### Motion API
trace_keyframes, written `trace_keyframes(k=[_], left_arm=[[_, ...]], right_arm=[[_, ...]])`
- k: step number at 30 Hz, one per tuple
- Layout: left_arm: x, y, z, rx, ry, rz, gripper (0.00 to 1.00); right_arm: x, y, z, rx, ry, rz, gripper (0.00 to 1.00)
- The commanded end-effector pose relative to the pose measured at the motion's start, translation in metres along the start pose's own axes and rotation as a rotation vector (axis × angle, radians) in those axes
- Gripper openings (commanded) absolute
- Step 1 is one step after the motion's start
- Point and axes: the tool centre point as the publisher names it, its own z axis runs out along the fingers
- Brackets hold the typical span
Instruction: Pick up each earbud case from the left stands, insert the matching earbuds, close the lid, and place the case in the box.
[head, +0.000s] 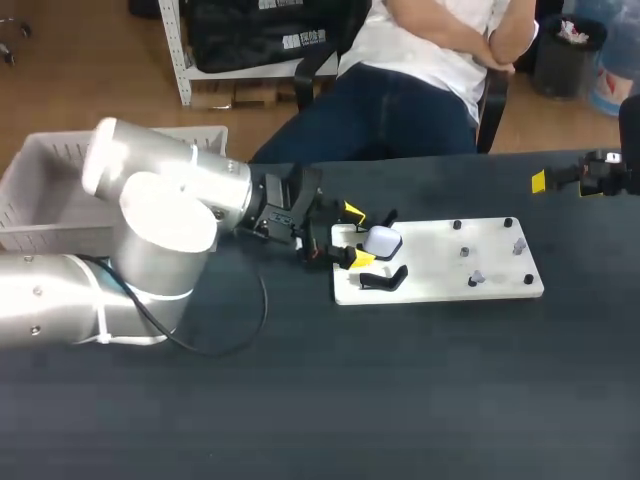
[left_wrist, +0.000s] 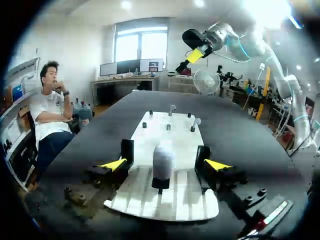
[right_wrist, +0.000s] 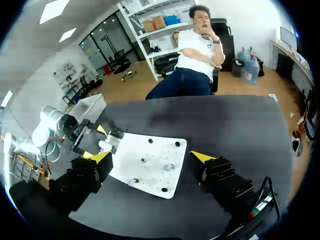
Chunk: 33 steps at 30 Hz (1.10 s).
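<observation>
A white earbud case (head: 382, 241) stands upright on a black stand at the left end of the white board (head: 440, 285). My left gripper (head: 356, 235) is open around the case, one yellow tip on each side, with a gap to both. In the left wrist view the case (left_wrist: 163, 159) sits between the spread fingers of the left gripper (left_wrist: 165, 164). A second black stand (head: 386, 278) next to it is bare. Small grey pieces (head: 518, 243) sit among black pegs at the board's right end. My right gripper (head: 575, 180) hangs open and holds nothing at the table's far right, well to the right of the board (right_wrist: 150, 167).
A white crate (head: 50, 190) stands at the table's back left, behind my left arm (head: 150, 220). The dark tabletop (head: 400, 400) lies bare in front of the board.
</observation>
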Motion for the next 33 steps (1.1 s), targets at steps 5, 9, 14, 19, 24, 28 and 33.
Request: trace_keyframes(k=[5,9,14,19,24,28,33], left_arm=[[0.001,0.007,0.015,0.021,0.014,-0.01,1.0],[0.002,0.007,0.018,0.026,0.008,-0.014,0.79],[0.002,0.006,0.022,0.034,0.006,-0.015,0.7],[0.001,0.005,0.024,0.042,0.004,-0.015,0.67],[0.001,0.005,0.026,0.044,0.001,-0.017,0.62],[0.003,0.004,0.028,0.045,-0.002,-0.019,0.58],[0.004,0.004,0.029,0.047,-0.012,-0.023,0.55]], right_arm=[[0.0,0.0,0.0,0.001,0.0,0.0,1.0],[0.0,0.0,0.0,0.001,0.0,0.0,1.0],[0.0,0.0,0.0,0.001,0.0,0.0,1.0],[0.0,0.0,0.0,0.001,0.0,0.0,1.0],[0.0,0.0,0.0,0.001,0.0,0.0,1.0],[0.0,0.0,0.0,0.001,0.0,0.0,1.0],[0.0,0.0,0.0,0.001,0.0,0.0,1.0]])
